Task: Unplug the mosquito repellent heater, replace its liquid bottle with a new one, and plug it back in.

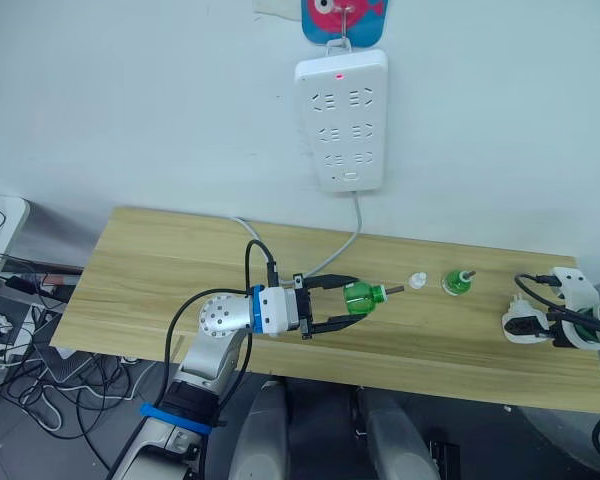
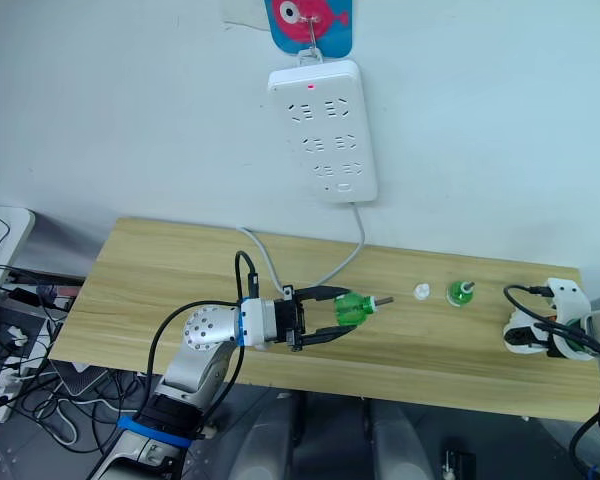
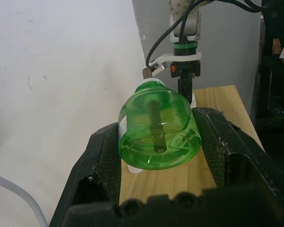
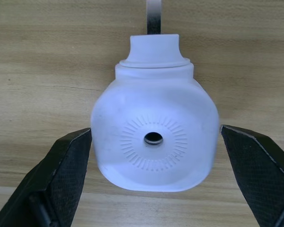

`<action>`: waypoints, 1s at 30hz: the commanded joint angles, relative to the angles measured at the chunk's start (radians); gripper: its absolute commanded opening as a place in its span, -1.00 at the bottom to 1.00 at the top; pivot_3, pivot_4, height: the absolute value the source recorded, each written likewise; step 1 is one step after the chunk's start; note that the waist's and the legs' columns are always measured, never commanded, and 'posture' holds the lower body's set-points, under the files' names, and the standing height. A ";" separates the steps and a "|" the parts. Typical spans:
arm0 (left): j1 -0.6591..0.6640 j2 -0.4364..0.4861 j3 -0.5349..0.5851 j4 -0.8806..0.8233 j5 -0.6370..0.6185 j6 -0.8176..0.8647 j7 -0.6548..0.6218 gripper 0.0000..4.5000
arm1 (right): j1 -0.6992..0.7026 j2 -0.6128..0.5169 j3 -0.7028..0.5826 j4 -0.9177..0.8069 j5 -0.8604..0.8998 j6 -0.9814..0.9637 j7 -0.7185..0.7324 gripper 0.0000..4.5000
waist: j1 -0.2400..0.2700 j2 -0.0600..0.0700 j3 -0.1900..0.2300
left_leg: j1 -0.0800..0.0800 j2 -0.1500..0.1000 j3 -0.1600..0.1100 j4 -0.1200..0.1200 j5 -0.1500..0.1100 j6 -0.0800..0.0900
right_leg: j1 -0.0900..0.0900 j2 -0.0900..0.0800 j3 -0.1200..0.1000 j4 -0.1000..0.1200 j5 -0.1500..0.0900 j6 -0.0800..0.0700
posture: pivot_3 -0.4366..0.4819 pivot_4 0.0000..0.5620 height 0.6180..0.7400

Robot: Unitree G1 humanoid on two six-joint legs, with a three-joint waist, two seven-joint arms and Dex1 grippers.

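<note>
— Head view?
— Left gripper point(image 1: 332, 303) clamps a green bottle point(image 1: 361, 297), wick out, above the table point(image 1: 160, 270); white cap point(image 1: 417, 281) beside another bottle point(image 1: 458, 282).
— Right wrist?
— Fingers point(image 4: 68, 165) spread around the white heater point(image 4: 154, 137), not touching.

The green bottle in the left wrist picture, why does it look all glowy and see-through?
In the left wrist view, light passes through the translucent green plastic bottle, so its dark wick shows inside between the left gripper fingers. In the left eye view a small red light glows on the white power strip. In the right wrist view the white rounded heater is evenly lit.
</note>
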 commanded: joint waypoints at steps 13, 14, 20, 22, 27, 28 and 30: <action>0.014 0.003 -0.009 -0.046 -0.016 -0.005 -0.011 0.00 | 0.090 -0.052 -0.081 -0.073 -0.010 -0.010 0.061 0.30 | 0.002 0.001 0.002 | 0.000 0.000 0.000 0.000 0.000 0.000 | 0.000 0.000 0.000 0.000 0.000 0.000 | 0.27 0.46 1.00; 0.015 0.004 -0.008 -0.047 -0.019 -0.006 -0.015 0.00 | 0.106 -0.059 -0.097 -0.095 -0.001 -0.004 0.073 0.30 | 0.004 0.001 0.002 | 0.000 0.000 0.000 -0.001 0.000 0.000 | 0.000 0.000 0.000 0.000 0.000 0.000 | 0.27 0.46 1.00; 0.021 0.027 0.004 -0.057 -0.088 -0.043 -0.119 0.00 | 0.271 -0.135 -0.341 -0.393 0.302 0.291 0.303 0.30 | 0.010 0.007 0.007 | 0.000 0.000 0.000 -0.001 0.000 0.000 | 0.000 0.000 0.000 0.000 0.000 0.000 | 0.27 0.46 1.00; 0.023 0.039 0.004 -0.058 -0.111 -0.068 -0.170 0.00 | 0.359 -0.156 -0.423 -0.448 0.463 0.322 0.376 0.30 | 0.014 0.007 0.007 | 0.001 0.001 0.000 -0.001 0.000 0.000 | 0.000 0.000 0.000 0.000 0.000 0.000 | 0.27 0.46 1.00; 0.031 0.058 0.024 -0.050 -0.168 -0.142 -0.272 0.00 | 0.473 -0.203 -0.525 -0.440 0.873 0.324 0.361 0.30 | 0.017 0.004 0.010 | 0.000 0.000 0.000 -0.001 0.000 0.000 | 0.001 0.000 0.000 -0.002 0.000 0.000 | 0.27 0.46 1.00; 0.030 0.059 0.026 -0.048 -0.172 -0.149 -0.280 0.00 | 0.487 -0.211 -0.529 -0.446 0.929 0.324 0.339 0.30 | 0.017 0.003 0.012 | 0.000 0.000 0.001 -0.001 0.000 0.000 | 0.001 0.000 0.001 -0.002 0.000 0.000 | 0.27 0.46 1.00; 0.018 0.049 0.032 -0.042 -0.177 -0.155 -0.282 0.00 | 0.492 -0.220 -0.515 -0.443 1.080 0.324 0.274 0.30 | 0.016 0.000 0.015 | 0.000 0.000 0.002 -0.001 0.000 0.000 | 0.001 0.000 0.002 -0.002 0.000 0.000 | 0.23 0.42 1.00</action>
